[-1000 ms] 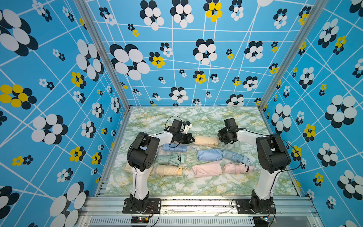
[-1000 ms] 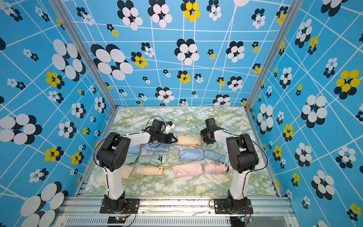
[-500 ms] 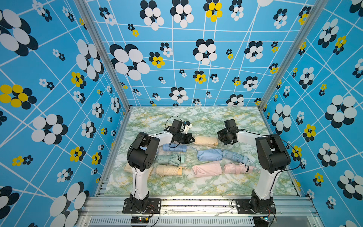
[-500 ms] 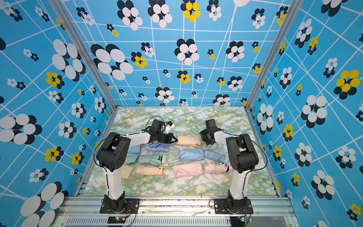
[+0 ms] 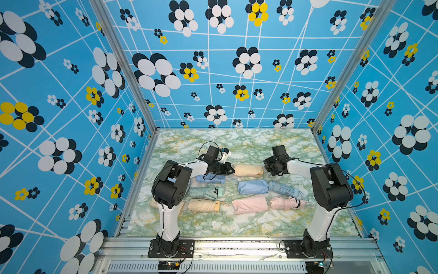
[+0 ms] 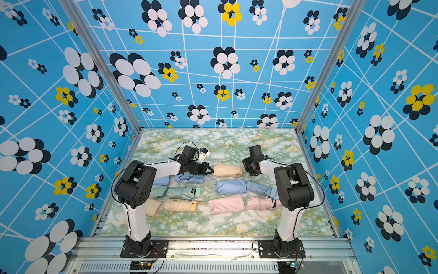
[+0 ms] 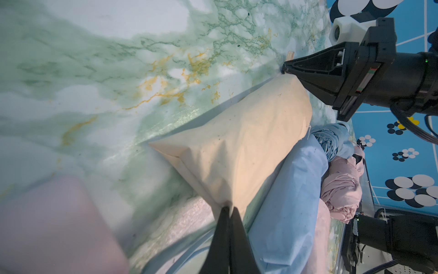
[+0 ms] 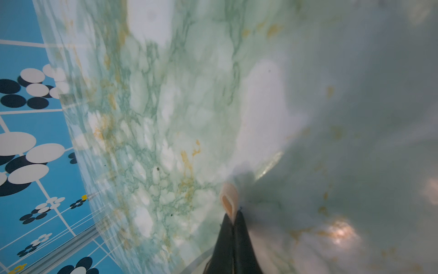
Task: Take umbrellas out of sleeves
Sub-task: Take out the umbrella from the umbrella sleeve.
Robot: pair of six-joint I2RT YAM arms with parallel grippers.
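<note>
A bulging beige sleeve (image 5: pixel 248 170) (image 6: pixel 227 170) (image 7: pixel 241 151) lies across the middle of the marble table, behind the other umbrellas. My left gripper (image 5: pixel 231 169) (image 6: pixel 211 169) (image 7: pixel 228 209) is shut on the fabric corner of its closed end. At the opposite end my right gripper (image 5: pixel 266 166) (image 6: pixel 244 166) (image 7: pixel 284 69) (image 8: pixel 233 217) is shut on a beige wrist cord loop (image 8: pixel 228 198) (image 7: pixel 289 56) that sticks out of the sleeve. The beige umbrella itself is hidden inside the sleeve.
In front lie a blue sleeve (image 5: pixel 253 186) beside a blue umbrella (image 5: pixel 283 189), and a pink sleeve (image 5: pixel 250 204) beside a pink umbrella (image 5: pixel 284 203). On the left are a mint umbrella (image 5: pixel 206 192), a beige umbrella (image 5: pixel 203 205) and blue fabric (image 5: pixel 209 178). Patterned walls enclose the table.
My right gripper has closed on the beige cord loop at the sleeve's end. The left gripper kept its hold and both arms barely moved.
</note>
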